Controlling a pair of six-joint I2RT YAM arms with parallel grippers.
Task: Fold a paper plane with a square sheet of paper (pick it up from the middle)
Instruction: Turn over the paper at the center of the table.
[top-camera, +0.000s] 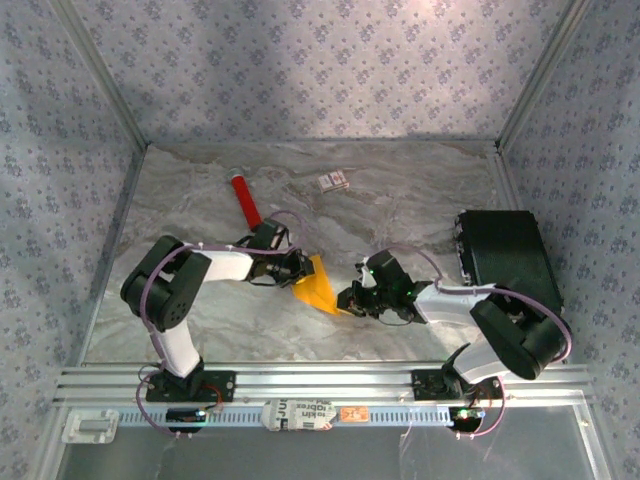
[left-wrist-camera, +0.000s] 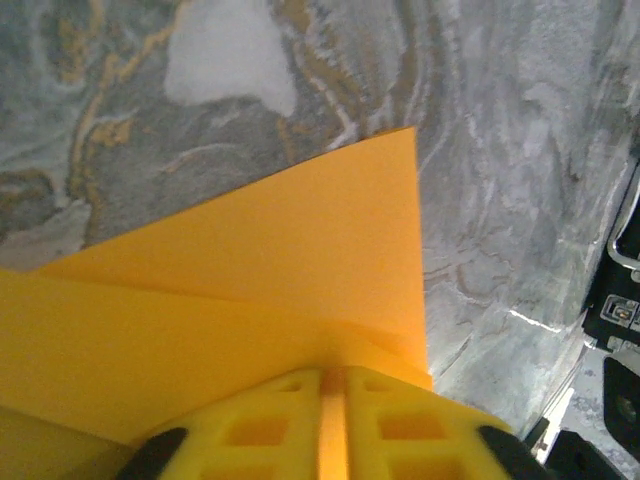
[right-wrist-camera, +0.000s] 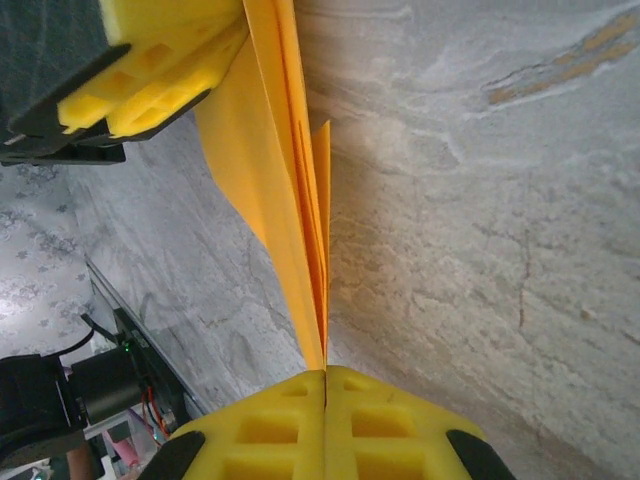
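Paper plane (right-wrist-camera: 290, 200) in right hand (right-wrist-camera: 325, 373)

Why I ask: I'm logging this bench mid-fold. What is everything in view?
folded paper: one, orange-yellow, table centre, pinched by the right gripper
tube: one, red, back left of the table
card: one, white, back centre
case: one, black, right side
printed roll: one, white, on the front rail
table: one, grey marble pattern
left gripper: one, yellow fingers, opening at the folded paper's left end
right gripper: one, yellow fingers, shut on its right end
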